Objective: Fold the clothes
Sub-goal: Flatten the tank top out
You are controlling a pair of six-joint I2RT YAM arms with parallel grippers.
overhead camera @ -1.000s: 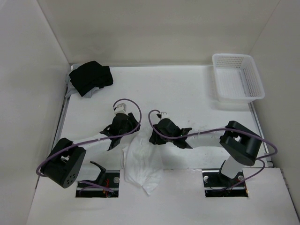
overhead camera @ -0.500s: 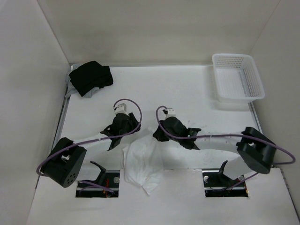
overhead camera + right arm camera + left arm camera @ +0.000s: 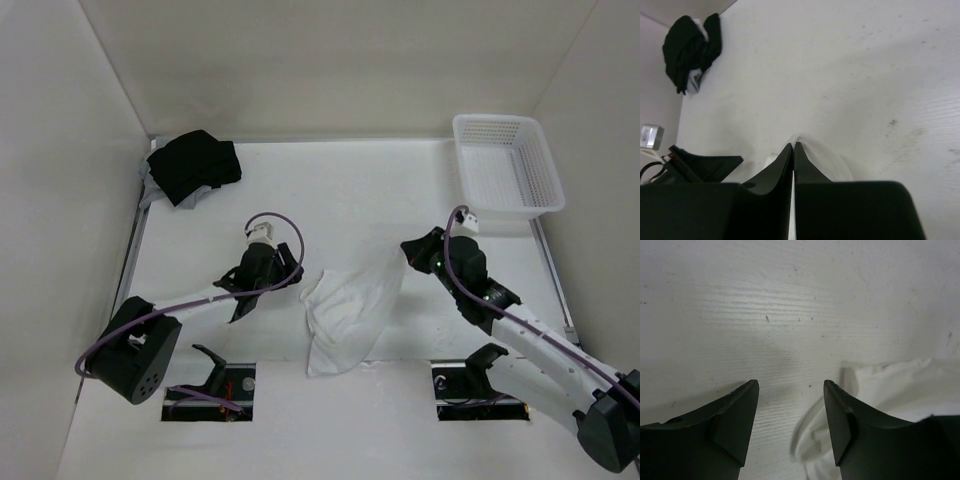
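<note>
Overhead view. The white garment point(image 3: 350, 312) lies on the table point(image 3: 380, 190), between the two arms and toward the near edge. It forms a wrinkled, elongated strip running diagonally. Its lower end is near the front edge of the table. Its upper end rises to the right and meets the right gripper point(image 3: 410, 252). The left gripper point(image 3: 266, 280) stands just left of the garment, apart from it. A black bundle point(image 3: 195, 165) sits in the far left corner. A basket point(image 3: 500, 120) sits in the far right corner. Both are well apart from the garment.

Left wrist view. The left gripper point(image 3: 790, 385) has its fingers point(image 3: 735, 410) spread. Bare table and a fold of the garment show between them, and nothing is held. A rumpled edge of the garment point(image 3: 890, 385) lies beside the right-hand finger, casting a soft shadow on the table.

Right wrist view. The right gripper point(image 3: 793, 145) has its fingers point(image 3: 775, 167) pressed together, with no gap visible at the tips. A thin curve of white cloth shows around the tips, so the gripper is pinching the garment's upper end. The black bundle point(image 3: 690, 50) appears at the upper left. Part of the left gripper shows at the lower left.
</note>
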